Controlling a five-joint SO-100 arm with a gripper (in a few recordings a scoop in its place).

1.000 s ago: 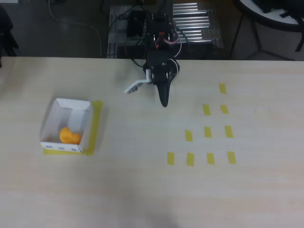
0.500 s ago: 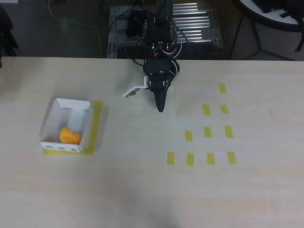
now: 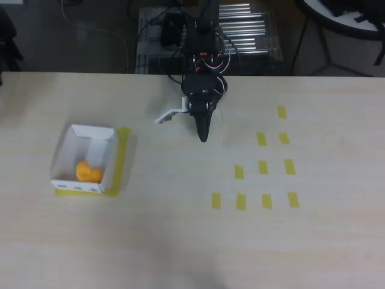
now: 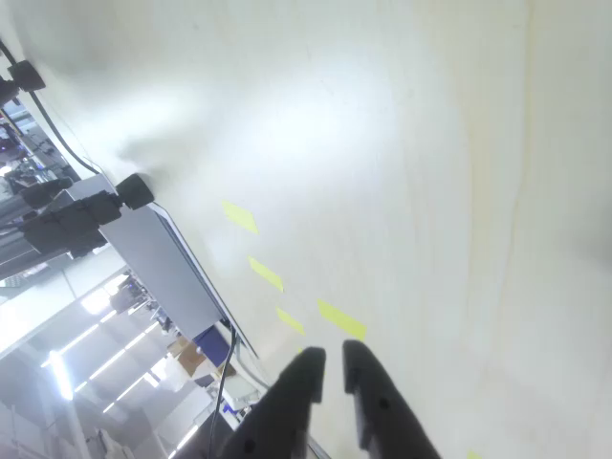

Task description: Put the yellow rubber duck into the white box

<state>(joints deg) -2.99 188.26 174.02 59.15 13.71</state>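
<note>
The yellow rubber duck (image 3: 88, 172) lies inside the white box (image 3: 62, 148), near its front wall, at the table's left in the overhead view. The box has small blue marks on its front outer side and stands on a yellow tape patch. My black gripper (image 3: 203, 136) hangs over the table's upper middle, far to the right of the box, pointing toward the front edge. In the wrist view its two dark fingers (image 4: 298, 378) sit almost together with a thin gap and nothing between them; the gripper (image 4: 328, 363) is shut.
Several short yellow tape strips (image 3: 263, 167) are stuck in rows on the table's right half. A white part (image 3: 169, 114) juts out left of the gripper. Behind the table's far edge stand a metal rack (image 3: 246, 33) and cables.
The gripper swung slightly left and moved a little toward the table's front edge between the earliest frame and half a second ago, then held still. The duck stayed in place inside the box.
</note>
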